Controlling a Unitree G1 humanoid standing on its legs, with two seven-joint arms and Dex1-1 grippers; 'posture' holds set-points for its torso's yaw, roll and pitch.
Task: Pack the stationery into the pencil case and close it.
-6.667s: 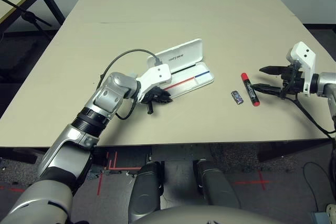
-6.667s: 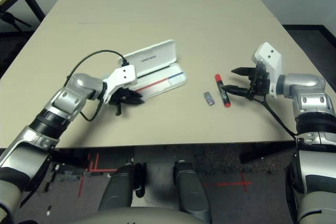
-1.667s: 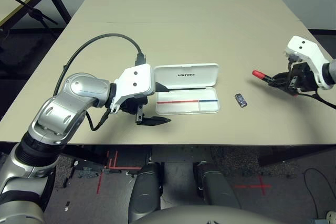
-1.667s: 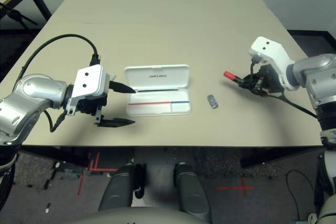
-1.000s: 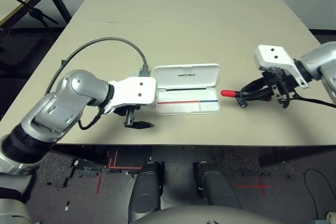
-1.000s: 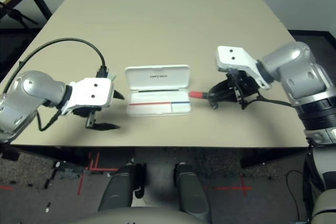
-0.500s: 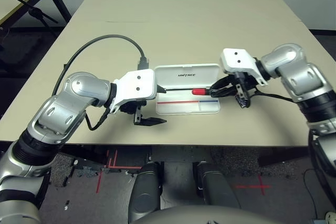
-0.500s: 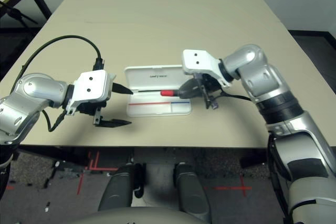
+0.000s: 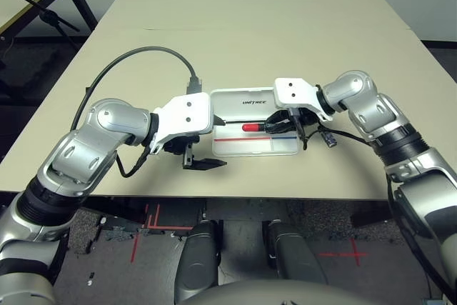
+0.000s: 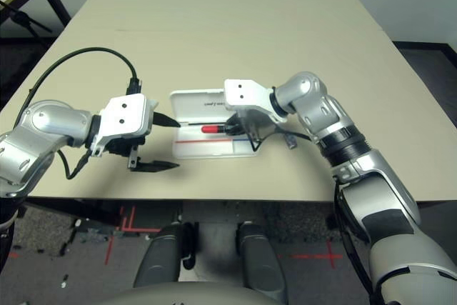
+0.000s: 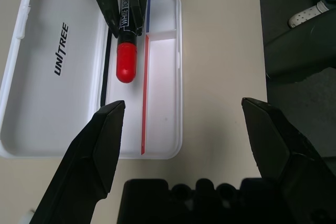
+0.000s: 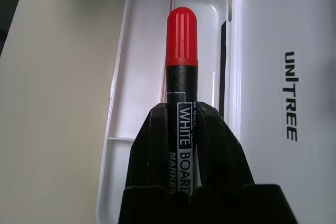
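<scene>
Right gripper [image 12: 181, 124] has carried the red marker [image 9: 251, 127] from the table's right side to over the open pencil case [image 11: 163, 129], near the front edge; fingers clamped on its barrel. Left gripper [image 11: 184, 129] gapes empty, beside. Lower level, lengthwise along tray, then release.

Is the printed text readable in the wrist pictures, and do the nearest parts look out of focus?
Right wrist view: "WHITE BOARD" on the marker and "UNITREE" on the case lid read sharply; the right tool gripping the marker is a dark, featureless mass. Left wrist view: the lid lettering is also crisp, and the open left tool fingers look slightly soft at the bottom.
</scene>
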